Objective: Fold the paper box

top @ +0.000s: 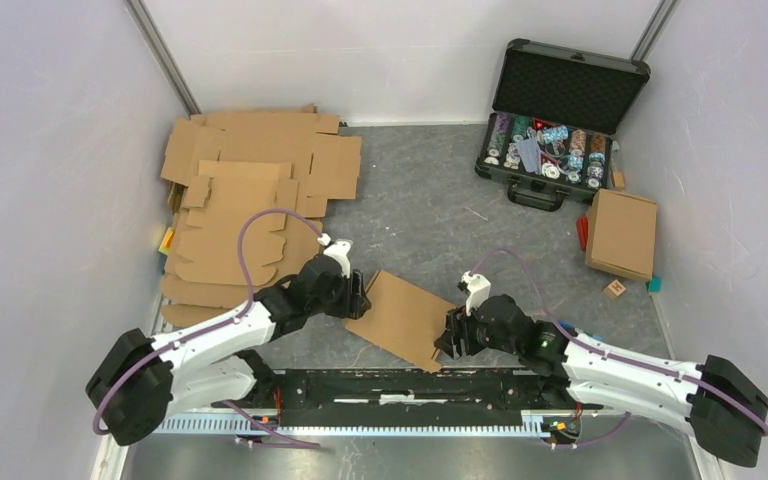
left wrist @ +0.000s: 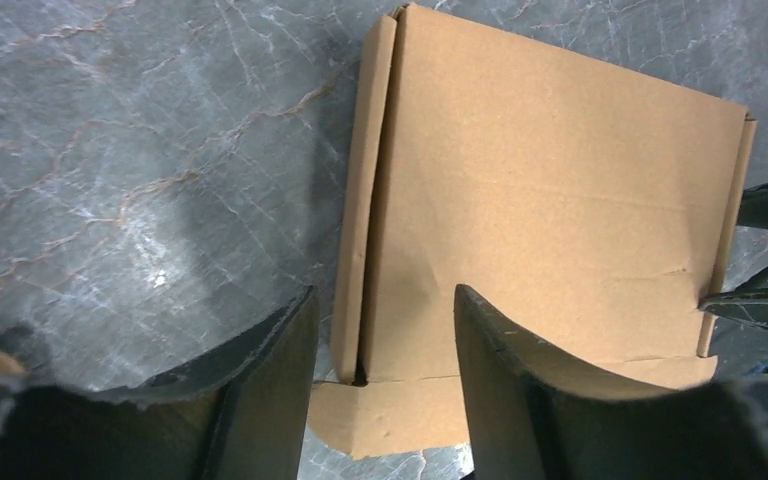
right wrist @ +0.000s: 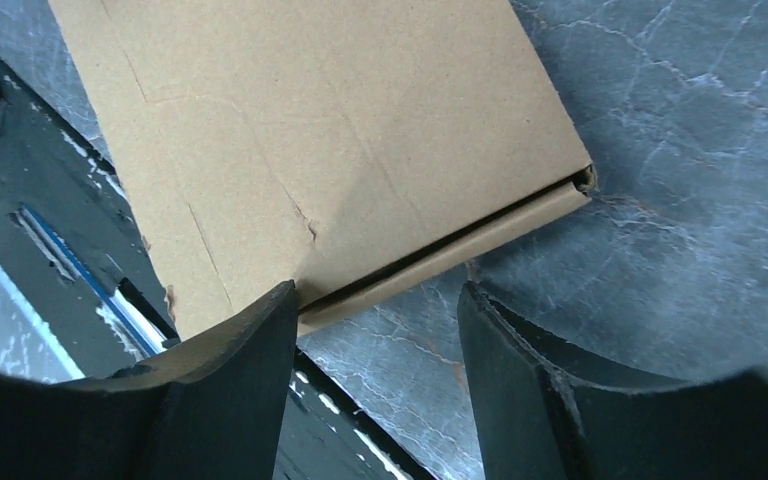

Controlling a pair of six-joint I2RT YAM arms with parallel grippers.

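At lower centre, folded paper box (top: 400, 316) on the bench (top: 410, 215), bracketed by left pincer (left wrist: 382, 295) and right pincer (right wrist: 375, 288), both agape, clasping nothing, seemingly placed to square opposite edges.

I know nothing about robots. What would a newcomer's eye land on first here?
A flat brown cardboard box lies mid-table, with the left hand and the right hand open at its opposite ends. Behind on the left sits a big pile of unfolded cardboard sheets. At the back right stands an open black case full of colourful chips.
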